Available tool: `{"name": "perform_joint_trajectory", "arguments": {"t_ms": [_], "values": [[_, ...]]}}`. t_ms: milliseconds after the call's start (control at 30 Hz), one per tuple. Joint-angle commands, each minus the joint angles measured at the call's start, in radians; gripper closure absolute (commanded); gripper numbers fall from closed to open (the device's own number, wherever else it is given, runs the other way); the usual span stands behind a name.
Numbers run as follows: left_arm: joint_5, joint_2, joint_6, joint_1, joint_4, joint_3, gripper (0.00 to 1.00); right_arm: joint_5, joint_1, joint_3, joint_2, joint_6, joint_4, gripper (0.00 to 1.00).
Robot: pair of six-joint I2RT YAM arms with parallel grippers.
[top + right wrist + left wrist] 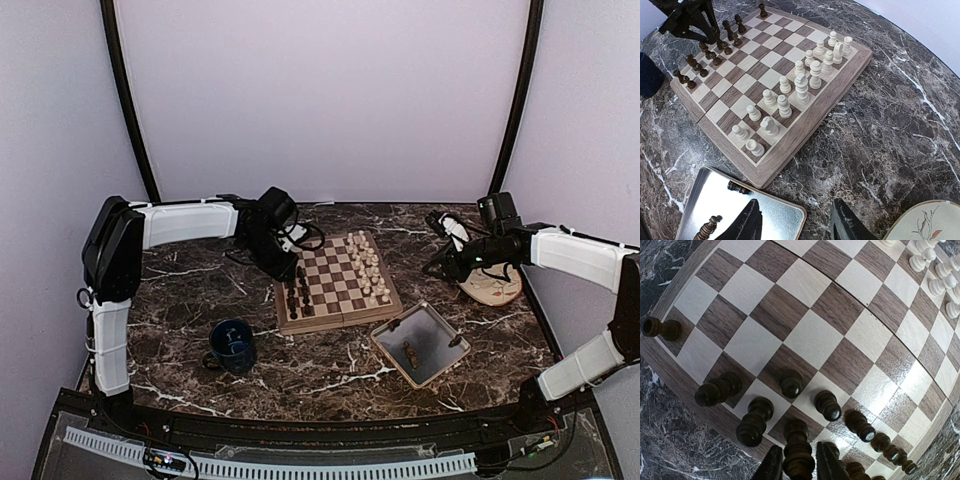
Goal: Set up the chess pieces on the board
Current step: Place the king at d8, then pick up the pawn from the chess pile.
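Left end effector [799, 452] is down over the dark rows on the left side of the board [338, 283], one finger either side of an upright dark piece [796, 430]. They sit so close I can't tell if they're pinching it or just off it. Makes sense to me: the neighbours there are packed tight, so a narrow gap avoids knocking them. The white pieces [801, 90] are lined up along the opposite side. Right end effector [796, 220] hangs spread and empty over the table by the tray [770, 215], I'd guess because a couple of dark pieces [707, 230] lie in there.
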Motion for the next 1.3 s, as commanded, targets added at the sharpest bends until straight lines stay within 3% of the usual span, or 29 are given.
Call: {"name": "perform_joint_trajectory", "arguments": {"t_ms": [0,500,767,1000,1167,1267], "values": [[0.011,-0.009,0.004,0.004,-0.062,0.037,0.72,-0.002,-0.002,0.004,0.005,-0.005,0.010,0.53],[-0.057,-0.208,-0.013,-0.004,-0.067,0.031,0.70,0.044,-0.002,0.033,0.003,-0.017,-0.027,0.54],[-0.050,-0.288,0.046,-0.163,-0.015,0.020,0.70,0.076,-0.003,0.067,-0.050,-0.118,-0.192,0.55],[0.173,-0.284,0.253,-0.357,0.244,-0.162,0.66,0.144,0.003,-0.011,-0.122,-0.221,-0.297,0.55],[0.364,-0.138,0.390,-0.402,0.246,-0.099,0.58,0.155,0.003,-0.024,-0.163,-0.270,-0.387,0.55],[0.405,-0.049,0.476,-0.403,0.245,-0.030,0.55,0.170,0.002,-0.025,-0.178,-0.278,-0.420,0.55]]}}
